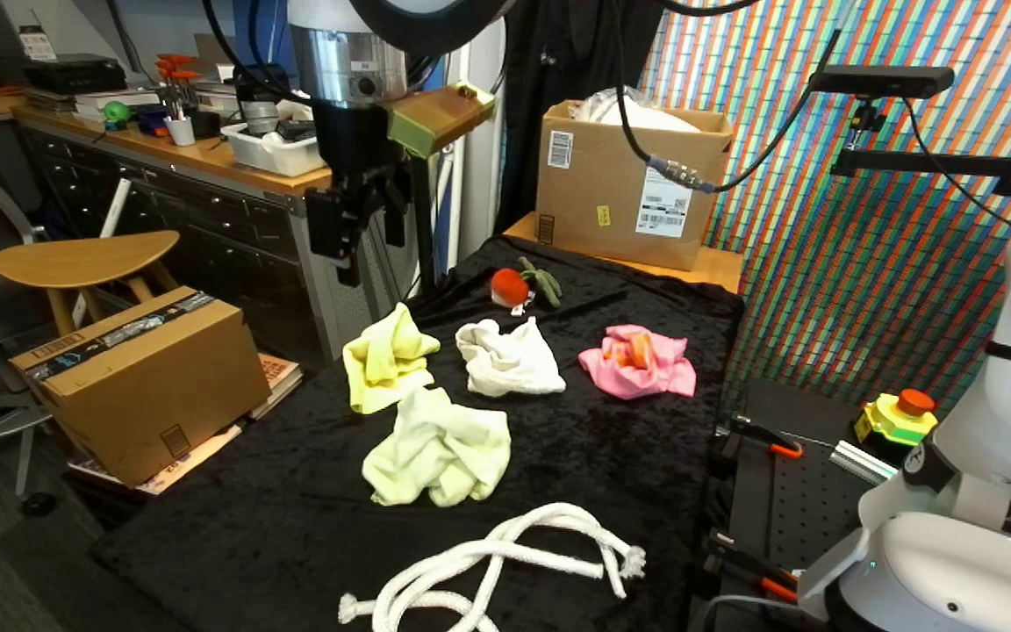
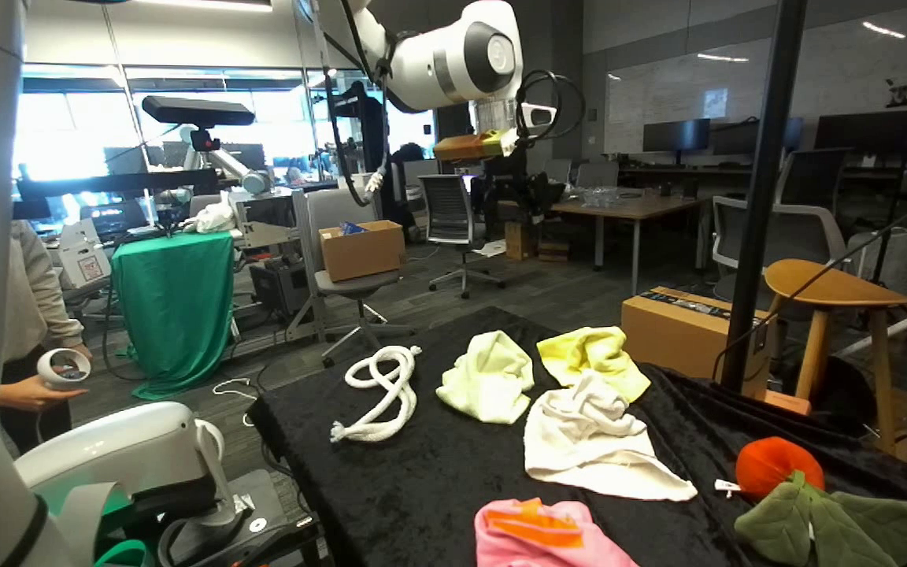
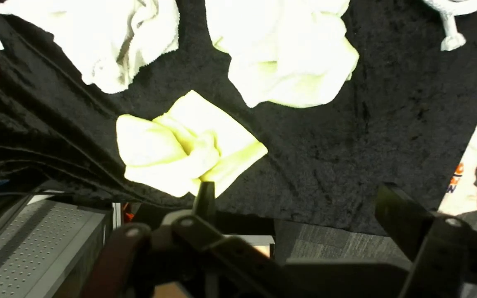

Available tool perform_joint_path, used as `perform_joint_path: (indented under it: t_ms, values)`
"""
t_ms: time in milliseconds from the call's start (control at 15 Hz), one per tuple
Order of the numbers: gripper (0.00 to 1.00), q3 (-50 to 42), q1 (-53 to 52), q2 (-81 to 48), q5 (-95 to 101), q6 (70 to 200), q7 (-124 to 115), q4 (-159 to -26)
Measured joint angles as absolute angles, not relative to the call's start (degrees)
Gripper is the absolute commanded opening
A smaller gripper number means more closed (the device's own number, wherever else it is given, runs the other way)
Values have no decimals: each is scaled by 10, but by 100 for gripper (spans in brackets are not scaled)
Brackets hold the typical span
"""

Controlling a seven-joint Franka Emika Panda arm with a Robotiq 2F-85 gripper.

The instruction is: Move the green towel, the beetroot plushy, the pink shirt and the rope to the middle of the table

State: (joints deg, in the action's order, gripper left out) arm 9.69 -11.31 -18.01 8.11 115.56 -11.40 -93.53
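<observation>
Looks barely begun, judging by the spread over the black-covered tabletop [image 1: 602,456]: seems to have none of the four pieces gathered in the middle yet. Take left, right, near and far as in an exterior view, with the robot base [image 1: 953,570] on the right. Find the green towel [image 1: 390,362], understood here as the brighter of two yellow-green cloths, crumpled close to the left edge. Find the pink shirt [image 1: 646,376] bunched near the right edge, and the beetroot plushy [image 1: 510,288] lying at the far end, apart from every cloth. Find the rope [image 1: 497,549] in loose loops at the near end. Around the middle, see instead the paler yellow-green cloth [image 1: 440,449] and, a little farther, the white cloth [image 1: 505,358], both outside the job by the wording of the task. Leaves all four moves to do, in all likelihood: bringing the green towel in from the left, the pink shirt in from the right, the beetroot plushy nearer and the rope farther in. With the pincer [image 3: 296,191], grips nothing: hangs high at the left side, over or just past the edge, with fingers [image 3: 205,200] spread wide and no fabric between. In the wrist view, hides a bit of the green towel behind a finger, but in both exterior views hangs well above, touching nothing. Suggests readiness for a first pick, perhaps the green towel
</observation>
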Motion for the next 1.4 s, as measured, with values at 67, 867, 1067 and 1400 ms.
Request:
perform_joint_path:
  t_ms: [67,867,1067,1400]
  values:
    - [100,92,-113,-186,81,1161,-117,-938]
    - [100,50,-112,-286,80,1243,-133,-941]
    - [100,44,-112,-310,75,1261,-133,-935]
    - [100,39,-112,-346,65,1279,-136,-910]
